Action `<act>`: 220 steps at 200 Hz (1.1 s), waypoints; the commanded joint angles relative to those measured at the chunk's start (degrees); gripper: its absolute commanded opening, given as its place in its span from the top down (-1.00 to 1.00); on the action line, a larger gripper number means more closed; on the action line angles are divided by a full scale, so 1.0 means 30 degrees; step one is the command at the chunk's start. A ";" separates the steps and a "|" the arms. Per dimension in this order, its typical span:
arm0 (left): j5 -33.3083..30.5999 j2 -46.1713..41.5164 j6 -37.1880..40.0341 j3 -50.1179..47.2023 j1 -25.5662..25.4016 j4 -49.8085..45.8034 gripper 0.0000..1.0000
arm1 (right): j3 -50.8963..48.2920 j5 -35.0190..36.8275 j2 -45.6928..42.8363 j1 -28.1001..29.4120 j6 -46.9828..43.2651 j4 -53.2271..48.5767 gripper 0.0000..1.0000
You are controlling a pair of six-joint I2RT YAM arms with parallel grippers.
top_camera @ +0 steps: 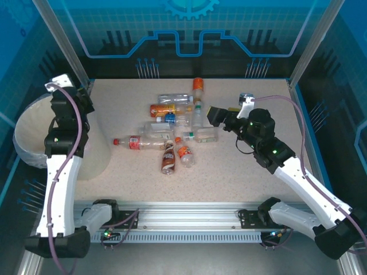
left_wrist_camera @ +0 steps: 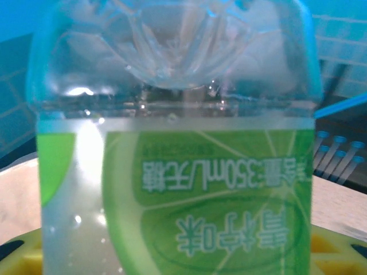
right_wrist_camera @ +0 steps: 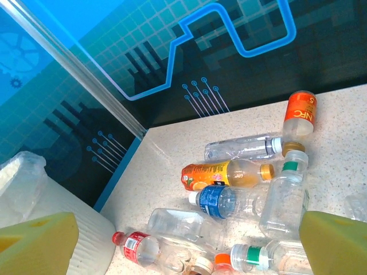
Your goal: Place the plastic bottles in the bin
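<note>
Your left gripper (left_wrist_camera: 180, 253) is pinching a green-labelled bottle (left_wrist_camera: 172, 189), held up by the far rim of the bin (top_camera: 97, 150) at the table's (top_camera: 246, 172) left side. Your right gripper (top_camera: 216, 115) is spread wide, empty, hovering just right of the other bottles (top_camera: 172, 133) scattered mid-table.

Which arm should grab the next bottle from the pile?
Right. The right claw is open, just beside the pile of bottles. The left claw is over by the bin, shut on a green-label bottle.
</note>
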 commanded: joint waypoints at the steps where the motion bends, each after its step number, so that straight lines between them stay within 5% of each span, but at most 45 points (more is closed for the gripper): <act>1: 0.0743 0.0612 -0.2204 0.0453 0.2250 -0.0485 -0.01 | -0.0012 -0.0856 -0.0420 -0.0198 -0.1035 0.0297 -1.00; 82: 0.4466 0.2794 -0.7725 -0.1628 0.8014 -0.0516 -0.01 | 0.0675 -0.2081 0.0024 -0.0191 -0.1370 -0.0420 -1.00; 193: 0.4568 0.6147 -1.0976 -0.4038 0.8131 -0.0283 -0.08 | 0.0681 -0.2815 0.0367 -0.0190 -0.1165 -0.0600 -1.00; 220: 0.4472 0.6487 -1.0928 -0.4082 0.8131 -0.0235 -0.31 | 0.0616 -0.2562 0.0326 -0.0191 -0.1227 -0.0772 -1.00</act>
